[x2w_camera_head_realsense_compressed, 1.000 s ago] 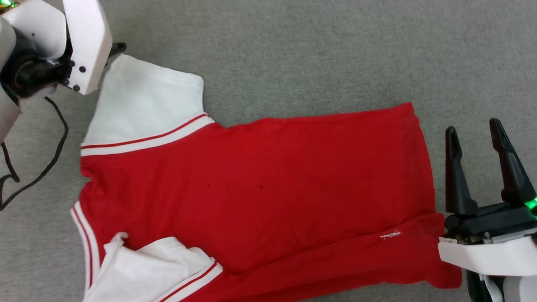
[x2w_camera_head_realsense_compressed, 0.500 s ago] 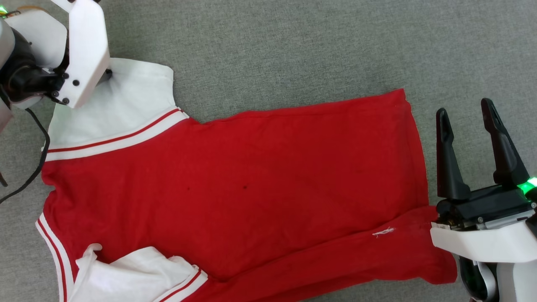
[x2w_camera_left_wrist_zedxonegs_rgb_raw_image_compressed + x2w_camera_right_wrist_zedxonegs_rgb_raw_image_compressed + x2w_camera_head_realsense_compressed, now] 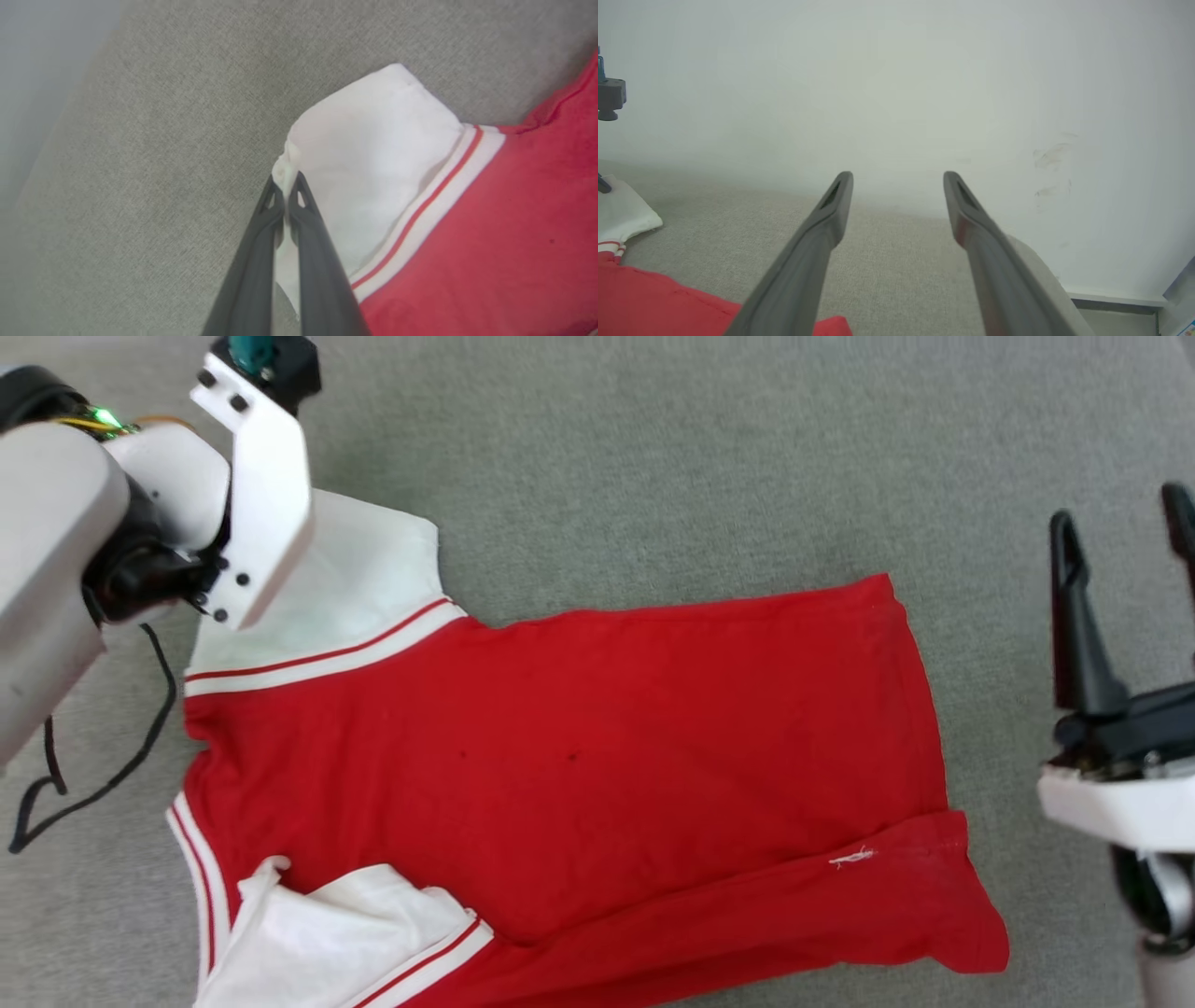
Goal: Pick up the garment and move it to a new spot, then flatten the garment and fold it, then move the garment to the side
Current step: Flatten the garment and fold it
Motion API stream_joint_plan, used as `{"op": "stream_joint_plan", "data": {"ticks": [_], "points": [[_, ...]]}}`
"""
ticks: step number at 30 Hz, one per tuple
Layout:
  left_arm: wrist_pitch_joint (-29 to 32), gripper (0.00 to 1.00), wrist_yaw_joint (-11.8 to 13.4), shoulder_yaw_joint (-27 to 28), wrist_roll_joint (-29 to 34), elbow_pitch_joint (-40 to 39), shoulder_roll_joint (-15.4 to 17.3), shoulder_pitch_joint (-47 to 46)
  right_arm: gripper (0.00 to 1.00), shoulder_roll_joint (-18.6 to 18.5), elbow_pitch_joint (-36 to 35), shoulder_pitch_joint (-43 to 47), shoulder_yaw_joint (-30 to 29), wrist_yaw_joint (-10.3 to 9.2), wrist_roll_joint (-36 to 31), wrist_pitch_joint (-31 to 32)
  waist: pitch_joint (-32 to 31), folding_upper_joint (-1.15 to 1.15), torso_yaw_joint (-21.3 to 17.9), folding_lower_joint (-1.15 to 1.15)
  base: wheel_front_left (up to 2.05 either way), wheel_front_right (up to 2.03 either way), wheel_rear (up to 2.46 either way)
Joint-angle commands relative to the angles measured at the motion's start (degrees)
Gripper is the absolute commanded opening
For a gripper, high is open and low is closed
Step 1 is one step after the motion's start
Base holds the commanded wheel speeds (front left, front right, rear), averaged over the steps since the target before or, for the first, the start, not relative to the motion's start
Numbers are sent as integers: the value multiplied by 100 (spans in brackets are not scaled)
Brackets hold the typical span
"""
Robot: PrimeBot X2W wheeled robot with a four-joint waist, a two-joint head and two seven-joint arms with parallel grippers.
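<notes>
Red jersey T-shirt (image 3: 579,756) lay on grey fabric (image 3: 653,457), left gripper (image 3: 285,192) clenched on white sleeve (image 3: 373,149) at ten o'clock, right gripper (image 3: 1125,569) stood splayed at three o'clock

In the left wrist view the left gripper (image 3: 285,186) pinches the rim of the white sleeve (image 3: 373,154) of the shirt (image 3: 490,233). The cloth caught between its closed fingers is hidden, and the red body runs off the right and bottom edges. In the head view the white wrist casing (image 3: 266,504) covers those fingers and the sleeve's far corner. The lower sleeve (image 3: 345,933) is cut by the bottom edge. The right gripper (image 3: 1118,509) has its outer finger clipped by the right edge. A black cable (image 3: 175,691) runs up under the left arm. Two dark specks (image 3: 571,758) on the red cloth are too small to tell stain from hole. In the right wrist view the faint smudges (image 3: 1050,158) on the wall are unreadable, and a dark object (image 3: 609,100) is cut by the left edge.
</notes>
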Motion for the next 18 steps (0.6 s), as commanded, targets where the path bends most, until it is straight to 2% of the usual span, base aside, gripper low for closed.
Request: {"op": "stream_joint_plan", "data": {"ticks": [1,3,7,12,18], "points": [[-93,0,14,-38,-21,-59,-5,126,100,-161,28,-189,-20,-6,17,72,-270,0,172,-1,0,0,0],[-232,0,14,-58,-3,-174,-6,170,100,-433,100,-384,62,-6,54,413,-404,0,236,-1,0,0,0],[-407,0,15,-94,36,-442,27,347,100,-1061,301,-814,464,-6,421,1741,-628,0,358,-1,0,0,0],[-510,0,14,-116,121,-694,51,526,100,-1969,439,-1385,1328,-6,1273,3621,-789,0,488,-1,0,0,0],[-685,0,14,-121,182,-898,1,527,100,-2917,665,-2103,2481,-6,2352,5575,-768,0,642,-1,0,0,0]]}}
